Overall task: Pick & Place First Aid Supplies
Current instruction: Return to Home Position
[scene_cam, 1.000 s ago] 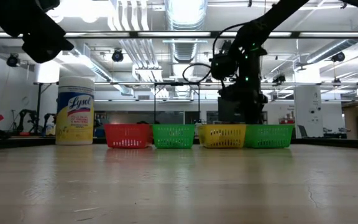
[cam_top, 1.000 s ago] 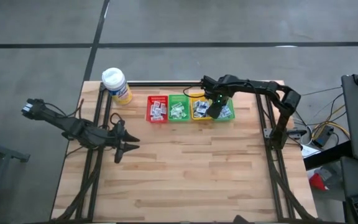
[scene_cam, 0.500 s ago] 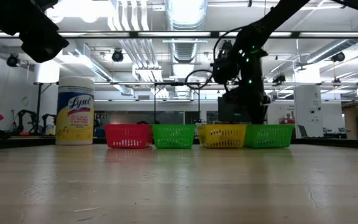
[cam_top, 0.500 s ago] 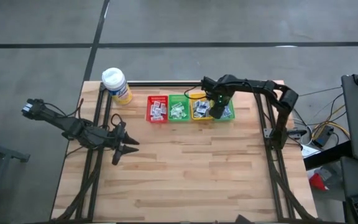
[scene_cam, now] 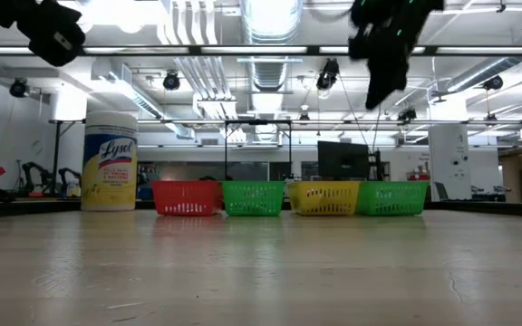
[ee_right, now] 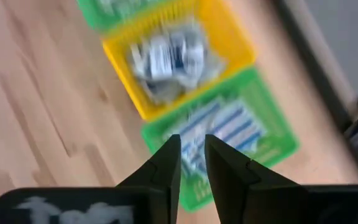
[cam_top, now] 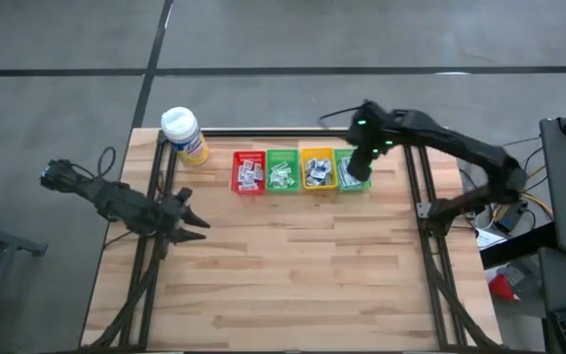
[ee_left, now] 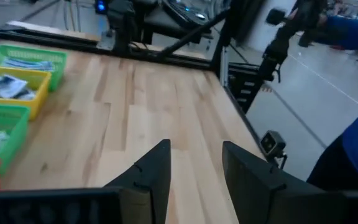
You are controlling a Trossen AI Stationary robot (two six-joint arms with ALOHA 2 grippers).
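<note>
four bins stand side by side in one row across the upper middle of the table (cam_top: 293, 275). from the left of the high view they are the red bin (cam_top: 249, 171), left green bin (cam_top: 282, 170), yellow bin (cam_top: 316, 169) and right green bin (cam_top: 345, 183). one bottle (cam_top: 183, 135) stands at the upper left, apart from the red bin.

every bin holds a loose heap of sachets (cam_top: 249, 175) (too many and too small to count). in the right wrist view the yellow bin's are white with grey and blue print, and the right green bin's carry blue stripes.

there are two arms. the right gripper (cam_top: 359, 167) hangs over the right green bin. in the low view it is high above the row, near the top edge, right of centre. its fingers stand a narrow gap apart with nothing between them. the left gripper (cam_top: 193, 216) is at centre left of the high view, over bare wood and well apart from the bins. its fingers are spread wider and hold nothing.
</note>
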